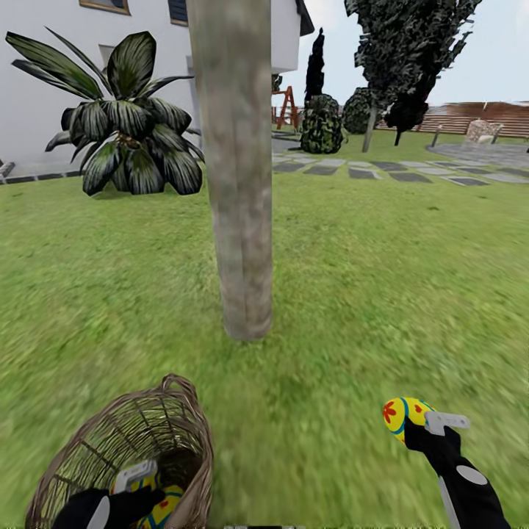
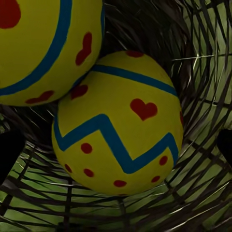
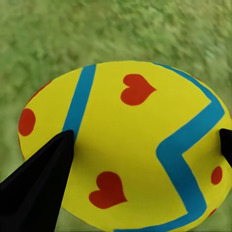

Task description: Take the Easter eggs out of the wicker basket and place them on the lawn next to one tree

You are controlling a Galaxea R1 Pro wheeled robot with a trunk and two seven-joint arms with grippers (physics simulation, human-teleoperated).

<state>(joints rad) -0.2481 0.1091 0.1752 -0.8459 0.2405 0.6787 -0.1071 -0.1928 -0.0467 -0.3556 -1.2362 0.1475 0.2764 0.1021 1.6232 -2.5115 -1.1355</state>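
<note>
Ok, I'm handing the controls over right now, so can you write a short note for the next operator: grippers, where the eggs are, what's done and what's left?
Right gripper: shut on one yellow painted Easter egg, held above the green lawn, right of the bare grey-beige tree trunk.
Left gripper: down inside the brown woven wicker basket; open or shut, cannot tell.
Two more yellow eggs lie in the basket, a nearer one and another touching it.
Done: one egg lifted out. No egg is on the grass yet.
Left: set this egg by the trunk, then bring both others to the same tree.
</note>
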